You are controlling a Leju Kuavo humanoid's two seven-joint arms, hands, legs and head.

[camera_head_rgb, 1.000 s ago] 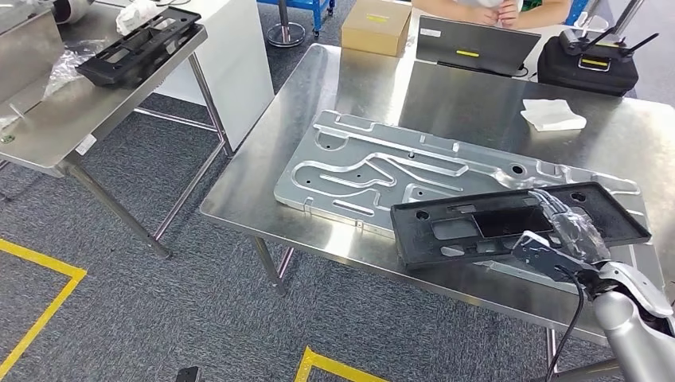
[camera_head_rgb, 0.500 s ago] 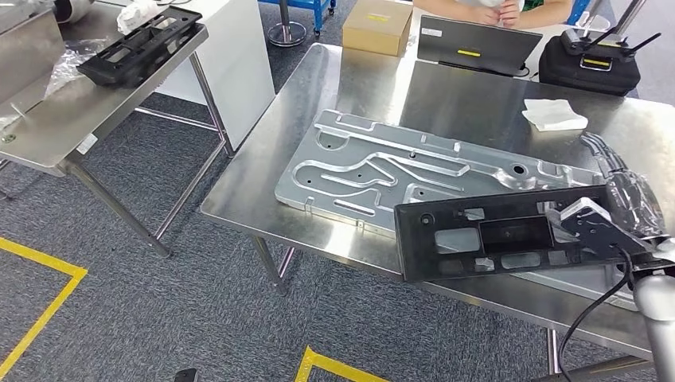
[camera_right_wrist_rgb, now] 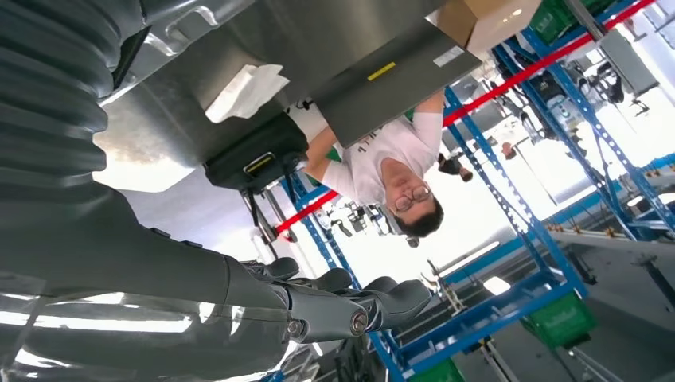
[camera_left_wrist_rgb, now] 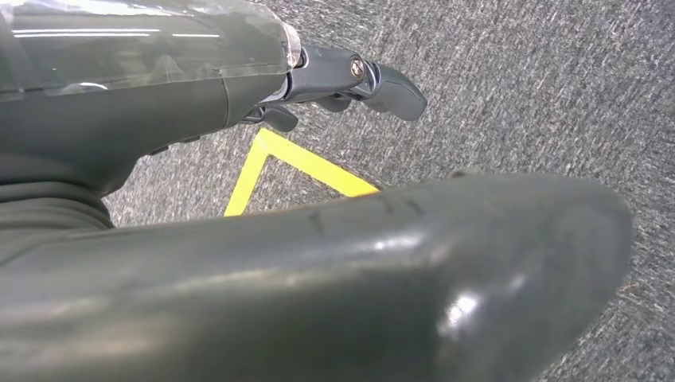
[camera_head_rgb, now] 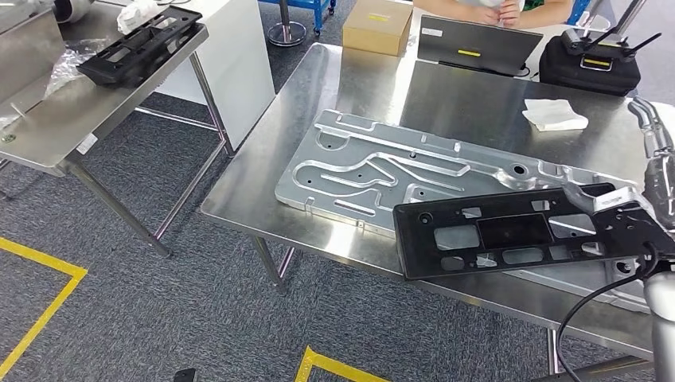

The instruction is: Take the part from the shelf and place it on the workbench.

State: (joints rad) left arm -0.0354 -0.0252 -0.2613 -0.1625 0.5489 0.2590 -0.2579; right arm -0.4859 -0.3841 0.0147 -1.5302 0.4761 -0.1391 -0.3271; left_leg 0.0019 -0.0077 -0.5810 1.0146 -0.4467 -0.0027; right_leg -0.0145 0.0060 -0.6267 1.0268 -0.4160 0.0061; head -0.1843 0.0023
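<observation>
At the lower right of the head view the right robot hand (camera_head_rgb: pixel 649 187) sits at the far end of the black part (camera_head_rgb: pixel 517 233), with the wrist hardware over that end. Its fingers no longer grip the part; in the right wrist view they stretch out over nothing. The part lies across the near edge of the worktop (camera_head_rgb: pixel 263 187), partly over the grey metal plate (camera_head_rgb: pixel 374 171), its near corner overhanging. I judge the carry done and the set-down and release finished, with only the rest of the withdrawal left. The left robot hand (camera_left_wrist_rgb: pixel 350 79) hangs over the carpet, fingers loosely curled, holding nothing. At the upper left, a second black part (camera_head_rgb: pixel 139 46) rests on another table (camera_head_rgb: pixel 95 111)
</observation>
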